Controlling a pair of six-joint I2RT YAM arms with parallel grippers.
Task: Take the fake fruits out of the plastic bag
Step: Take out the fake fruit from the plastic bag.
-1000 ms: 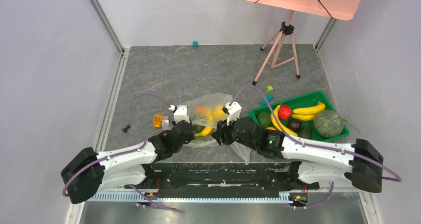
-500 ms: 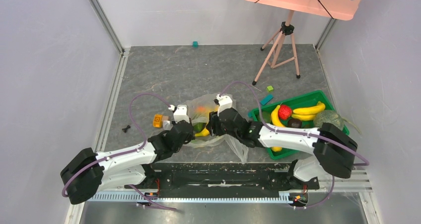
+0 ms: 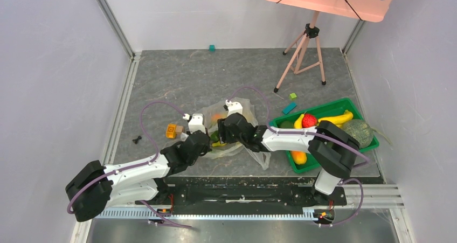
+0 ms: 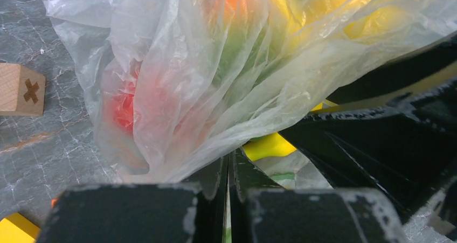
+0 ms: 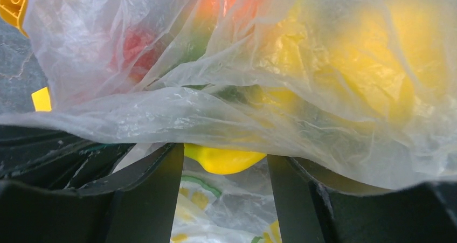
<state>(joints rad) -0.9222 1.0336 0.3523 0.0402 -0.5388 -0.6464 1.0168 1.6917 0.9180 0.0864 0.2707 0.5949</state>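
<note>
From here the job looks barely started. The bag (image 3: 237, 111) lies in the middle of the top view, between the 2 arms, and it is full: through the film the wrist views show red, orange, green and yellow shapes bunched together.

The left gripper (image 4: 228, 185) is closed tight, pinching a fold of the bag at the bottom centre of its view. The right gripper (image 5: 223, 170) is open, its jaws standing on either side of a yellow fruit (image 5: 223, 158) that pokes out from under the film's edge, low in that view. Nothing is gripped there yet.

A tray (image 3: 329, 106) on the right of the top view holds several fruits, but I cannot tell whether any came from the bag. I would say nearly every fruit has yet to come out, with the yellow one likely first.
</note>
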